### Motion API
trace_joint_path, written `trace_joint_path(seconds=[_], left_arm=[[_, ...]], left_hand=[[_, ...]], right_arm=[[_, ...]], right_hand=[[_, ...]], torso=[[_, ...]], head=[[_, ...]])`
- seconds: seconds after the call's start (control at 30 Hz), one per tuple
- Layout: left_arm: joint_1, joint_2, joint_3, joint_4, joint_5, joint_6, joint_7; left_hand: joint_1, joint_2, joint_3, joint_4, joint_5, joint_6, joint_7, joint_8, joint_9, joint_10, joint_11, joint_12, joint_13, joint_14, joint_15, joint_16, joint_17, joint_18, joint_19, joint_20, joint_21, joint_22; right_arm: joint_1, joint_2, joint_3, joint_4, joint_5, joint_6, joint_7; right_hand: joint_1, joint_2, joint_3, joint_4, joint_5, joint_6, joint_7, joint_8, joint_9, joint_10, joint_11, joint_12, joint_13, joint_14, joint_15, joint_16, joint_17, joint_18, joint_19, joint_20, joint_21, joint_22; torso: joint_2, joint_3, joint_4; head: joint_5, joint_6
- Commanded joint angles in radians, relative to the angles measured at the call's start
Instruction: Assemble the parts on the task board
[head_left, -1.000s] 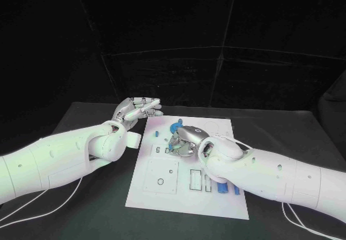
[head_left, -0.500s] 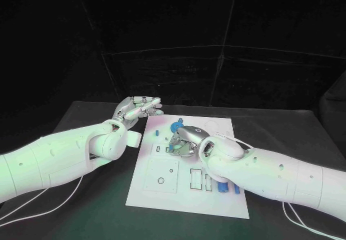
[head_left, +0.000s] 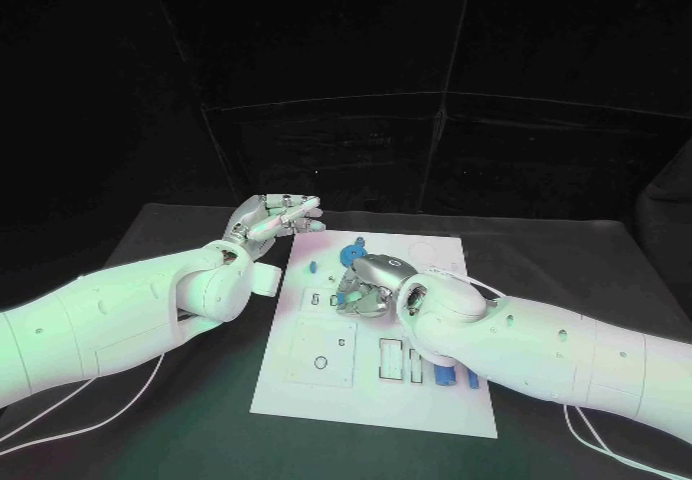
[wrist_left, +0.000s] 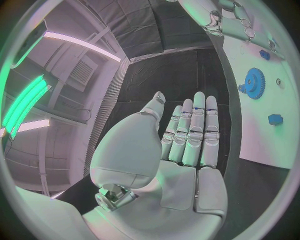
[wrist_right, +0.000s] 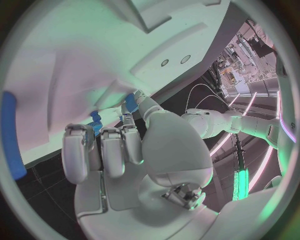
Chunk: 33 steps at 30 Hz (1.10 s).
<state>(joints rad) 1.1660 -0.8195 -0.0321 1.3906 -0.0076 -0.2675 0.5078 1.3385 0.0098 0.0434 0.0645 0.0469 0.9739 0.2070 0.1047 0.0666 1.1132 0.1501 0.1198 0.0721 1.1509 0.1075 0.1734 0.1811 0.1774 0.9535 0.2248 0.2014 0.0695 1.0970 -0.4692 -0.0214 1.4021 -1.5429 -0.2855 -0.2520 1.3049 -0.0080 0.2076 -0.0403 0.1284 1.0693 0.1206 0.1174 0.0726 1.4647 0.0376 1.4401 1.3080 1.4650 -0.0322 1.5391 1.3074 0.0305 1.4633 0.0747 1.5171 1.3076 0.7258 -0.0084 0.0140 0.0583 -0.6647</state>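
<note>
No brand, label or readable writing shows on the arms, the board or the parts.

At the left of the head view, the robot's left hand (head_left: 274, 217) is raised above the black table (head_left: 173, 420), just off the far left corner of the task board (head_left: 433, 400). Its fingers are straight and close together, the thumb beside them, and it holds nothing; the left wrist view shows the same flat, bare palm.

The task board is a white rectangular plate lying flat in the middle of the table, its surface cut with small round holes, slots and dark rectangular pockets. A blue gear (wrist_left: 254, 79), toothed round its rim, lies on the board's far part, and a small blue block (wrist_left: 275, 119) lies near it.

The right hand (head_left: 372, 282) is held above the middle of the board, fingers curled closed. In the right wrist view its fingertips (wrist_right: 130, 104) close on a small blue part (wrist_right: 131, 101) over the white plate, with another blue piece (wrist_right: 95, 118) just beside the neighbouring fingers.

Toward the near right of the board, blue pieces lie next to the pockets beside the right forearm.
</note>
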Motion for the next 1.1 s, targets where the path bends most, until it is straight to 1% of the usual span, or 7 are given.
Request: trace_joint_path(seconds=[0.03,0.27,0.5,0.73,0.87,1.03,1.1], left_arm=[[0.002,0.001,0.001,0.001,0.003,0.011,0.005],[0.002,0.000,0.001,0.001,0.003,0.011,0.003],[0.002,0.001,0.001,0.000,0.003,0.012,0.002],[0.002,0.000,0.001,0.000,0.003,0.013,-0.001],[0.002,0.000,0.001,0.001,0.003,0.013,-0.002],[0.002,0.000,0.001,0.000,0.003,0.014,-0.002],[0.002,0.000,0.001,0.000,0.003,0.015,-0.004]], left_hand=[[0.001,0.008,-0.002,-0.006,0.001,0.006,0.003,-0.006,0.000,-0.006,0.002,-0.007,-0.001,0.007,0.000,-0.007,0.001,0.008,0.008,0.000,-0.003,-0.001],[0.001,0.008,-0.002,-0.006,0.001,0.005,0.003,-0.007,-0.001,-0.007,0.003,-0.008,-0.001,0.007,0.000,-0.007,0.001,0.008,0.009,0.000,-0.004,-0.002],[0.001,0.008,-0.002,-0.006,0.001,0.005,0.003,-0.007,-0.001,-0.007,0.003,-0.008,-0.001,0.007,0.000,-0.007,0.001,0.008,0.009,0.000,-0.004,-0.002],[0.001,0.008,-0.002,-0.006,0.001,0.005,0.003,-0.007,-0.001,-0.007,0.003,-0.008,-0.001,0.007,0.000,-0.007,0.001,0.008,0.009,0.000,-0.004,-0.002],[0.000,0.009,-0.002,-0.007,0.001,0.005,0.004,-0.008,-0.001,-0.008,0.003,-0.009,-0.002,0.007,0.001,-0.008,0.002,0.007,0.009,0.001,-0.004,-0.002],[0.000,0.009,-0.002,-0.007,0.001,0.005,0.004,-0.008,-0.001,-0.008,0.004,-0.010,-0.002,0.007,0.001,-0.008,0.002,0.007,0.009,0.001,-0.005,-0.002],[0.000,0.009,-0.002,-0.007,0.001,0.005,0.004,-0.008,-0.001,-0.008,0.004,-0.010,-0.002,0.007,0.001,-0.008,0.002,0.007,0.009,0.001,-0.005,-0.002]], right_arm=[[-0.004,-0.002,-0.004,-0.001,-0.016,0.026,-0.027],[-0.004,0.000,-0.004,-0.001,-0.020,0.004,-0.032],[-0.004,0.002,-0.004,-0.001,-0.024,-0.016,-0.035],[-0.005,0.002,-0.004,0.000,-0.025,-0.043,-0.031],[-0.005,0.001,-0.004,0.002,-0.025,-0.070,-0.029],[-0.006,-0.004,-0.004,0.009,-0.024,-0.124,-0.017],[-0.007,-0.008,-0.004,0.016,-0.021,-0.155,-0.004]], right_hand=[[-0.014,-0.007,0.001,0.002,0.010,-0.016,0.013,-0.013,-0.005,0.011,0.010,-0.010,0.149,0.086,0.006,-0.006,0.168,-0.002,0.044,0.005,-0.001,0.136],[-0.029,-0.025,-0.003,0.006,0.019,-0.036,0.021,-0.026,-0.007,-0.001,0.017,-0.026,0.136,0.086,0.012,-0.007,0.168,-0.002,0.042,0.011,-0.002,0.133],[-0.046,-0.043,-0.013,0.013,0.020,-0.060,0.028,-0.040,-0.007,-0.021,0.024,-0.053,0.114,0.086,0.019,-0.006,0.169,-0.002,0.041,0.017,-0.003,0.131],[-0.060,-0.058,-0.028,0.020,0.028,-0.077,0.032,-0.046,-0.006,-0.036,0.029,-0.073,0.098,0.085,0.023,-0.007,0.168,-0.001,0.040,0.021,-0.005,0.128],[-0.075,-0.073,-0.052,0.033,0.020,-0.096,0.036,-0.051,-0.006,-0.045,0.032,-0.086,0.086,0.085,0.026,-0.008,0.166,-0.001,0.039,0.025,-0.005,0.128],[-0.089,-0.095,-0.093,0.056,0.016,-0.136,0.045,-0.054,-0.008,-0.067,0.040,-0.114,0.061,0.084,0.033,-0.011,0.162,-0.001,0.040,0.030,-0.006,0.128],[-0.090,-0.105,-0.123,0.074,0.023,-0.152,0.049,-0.052,-0.007,-0.075,0.045,-0.123,0.051,0.083,0.037,-0.011,0.162,-0.001,0.039,0.034,-0.006,0.128]], torso=[[0.000,-0.0003,0.0007],[0.000,-0.0003,0.0004],[0.000,-0.0003,0.0002],[0.000,-0.0001,0.0003],[0.000,-0.0001,0.0005],[0.000,0.0005,-0.0001],[0.000,0.0007,0.0001]], head=[[-0.001,0.001],[-0.004,0.003],[-0.004,0.001],[-0.005,0.002],[-0.006,0.002],[-0.006,0.003],[-0.006,0.003]])
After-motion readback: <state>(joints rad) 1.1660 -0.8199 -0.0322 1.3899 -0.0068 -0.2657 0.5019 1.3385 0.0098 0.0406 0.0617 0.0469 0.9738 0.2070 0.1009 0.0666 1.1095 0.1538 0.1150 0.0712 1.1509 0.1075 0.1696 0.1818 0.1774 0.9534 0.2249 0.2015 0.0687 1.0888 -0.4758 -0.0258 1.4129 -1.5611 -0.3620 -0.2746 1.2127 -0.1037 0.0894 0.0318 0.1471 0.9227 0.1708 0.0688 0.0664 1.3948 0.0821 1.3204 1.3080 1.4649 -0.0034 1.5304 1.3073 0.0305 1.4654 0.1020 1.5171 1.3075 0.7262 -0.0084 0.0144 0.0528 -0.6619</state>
